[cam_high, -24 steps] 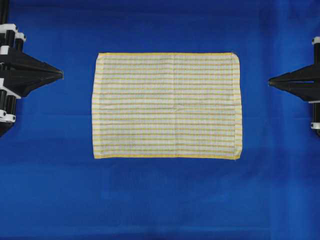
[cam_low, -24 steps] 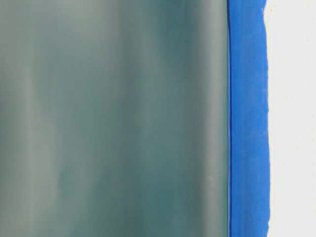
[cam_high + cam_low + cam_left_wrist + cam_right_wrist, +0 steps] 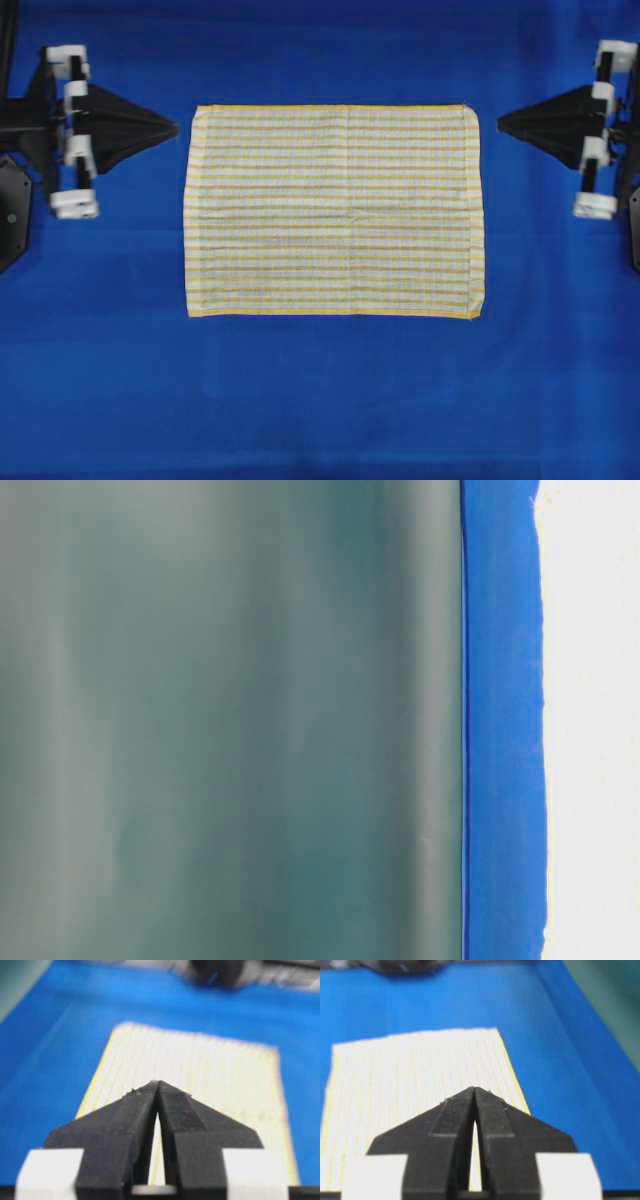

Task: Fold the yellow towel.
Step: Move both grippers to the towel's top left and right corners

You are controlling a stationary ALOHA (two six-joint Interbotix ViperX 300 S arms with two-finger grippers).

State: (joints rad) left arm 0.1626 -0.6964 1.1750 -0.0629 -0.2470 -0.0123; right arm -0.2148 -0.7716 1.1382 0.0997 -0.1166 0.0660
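Both claws have come inward since half a second ago, and each is now pressed together and pinching nothing; the left claw (image 3: 172, 128) has its tip just short of the towel's short edge, near the far corner on that side, and the right claw (image 3: 503, 125) sits likewise just off the opposite short edge. That reads as the approach to a first grasp, not yet begun; both would have to spread before taking any cloth.

In the left wrist view the left claw (image 3: 158, 1083) points along the yellow towel (image 3: 200, 1085), whose hemmed edge runs away ahead of the tip; in the right wrist view the right claw (image 3: 474, 1089) has the same cloth stretching ahead of it.

The yellow towel (image 3: 333, 210) lies flat and fully spread between the two claws, all four hems showing, not folded. Beyond each tip the blue worktop (image 3: 320, 400) extends on every side of the towel, with the broadest bare stretch along the long edge farthest from the claws; the table-level view shows nothing useful.
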